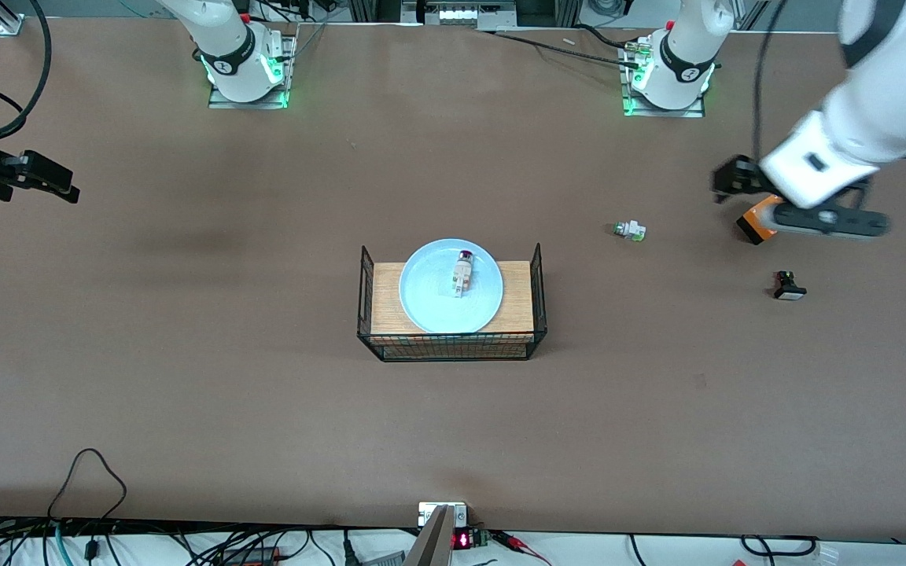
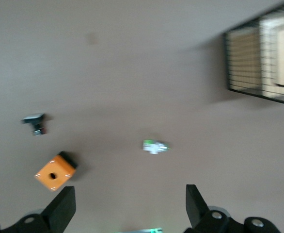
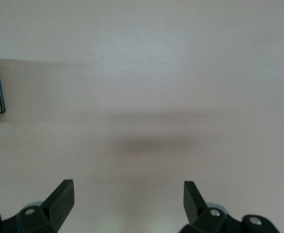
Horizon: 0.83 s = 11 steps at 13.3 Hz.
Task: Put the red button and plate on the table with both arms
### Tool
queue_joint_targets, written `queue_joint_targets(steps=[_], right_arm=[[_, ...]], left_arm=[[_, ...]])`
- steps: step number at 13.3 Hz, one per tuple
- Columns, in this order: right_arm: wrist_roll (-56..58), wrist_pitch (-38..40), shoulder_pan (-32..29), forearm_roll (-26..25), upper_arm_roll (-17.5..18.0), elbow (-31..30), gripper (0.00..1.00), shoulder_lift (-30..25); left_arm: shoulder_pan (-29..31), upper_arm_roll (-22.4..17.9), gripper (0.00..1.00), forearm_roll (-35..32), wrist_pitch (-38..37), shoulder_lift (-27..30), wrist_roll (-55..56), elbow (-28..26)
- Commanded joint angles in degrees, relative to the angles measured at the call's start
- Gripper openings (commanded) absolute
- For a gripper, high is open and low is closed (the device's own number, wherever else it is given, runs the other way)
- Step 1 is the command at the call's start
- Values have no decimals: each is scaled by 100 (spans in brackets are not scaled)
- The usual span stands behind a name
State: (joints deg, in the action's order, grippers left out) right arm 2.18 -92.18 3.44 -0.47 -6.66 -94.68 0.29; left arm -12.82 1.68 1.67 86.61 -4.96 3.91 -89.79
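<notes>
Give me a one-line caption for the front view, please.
Red button lies on the plate atop the basket; left gripper and right gripper hang open at the table's ends.

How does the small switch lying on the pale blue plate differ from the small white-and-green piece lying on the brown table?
The switch with the red cap lies on the pale blue plate on the wooden-topped wire basket; the white-and-green piece lies on the bare brown table, toward the left arm's end. The first has a dark red cap; the second shows none. Both are small, white-bodied and ungripped.

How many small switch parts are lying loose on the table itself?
3, all toward the left arm's end: white-green piece, orange box partly under the left end effector, black piece.
</notes>
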Motion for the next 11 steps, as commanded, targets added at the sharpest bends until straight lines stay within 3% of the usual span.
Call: queue_joint_targets(steps=[1,4,6,11], right_arm=[[28,86,8,3,16,37,100,-64],[28,69,8,3,16,28,100,-64],[28,51,8,3,16,28,100,-64],[28,25,8,12,24,28,100,-56]], left_arm=[[-614,-19,100,289,-224,-548,47,698],[-1360,-27,100,552,-127,-1337,678,1523],[-1775,-19,100,571,327,-1865,1433,1981],[-2497,-36,100,509,2111,-2745,2341,1966]])
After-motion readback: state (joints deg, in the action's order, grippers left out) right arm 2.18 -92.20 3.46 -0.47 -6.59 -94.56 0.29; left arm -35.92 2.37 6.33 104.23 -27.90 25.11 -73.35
